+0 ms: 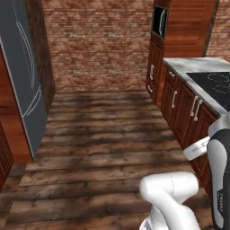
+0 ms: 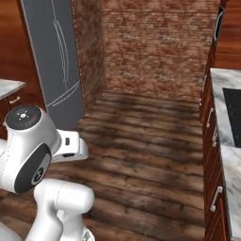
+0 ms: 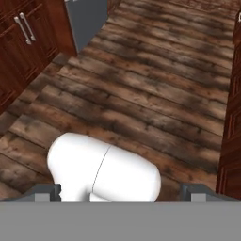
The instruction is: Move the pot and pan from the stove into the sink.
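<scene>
You are looking down a wood-plank floor toward a brick wall. The stove sits flush in a marble counter on the right side of the left base view; its long edge runs away from you along the cabinet row. In the right base view one black corner of it shows at the right edge, set into the same counter. You can count two white burner rings on its glass. One grey fridge stands on the left.

In the hand view, the gripper points down at the floor, its two fingertips spread wide at the bottom corners, with nothing between them.
</scene>
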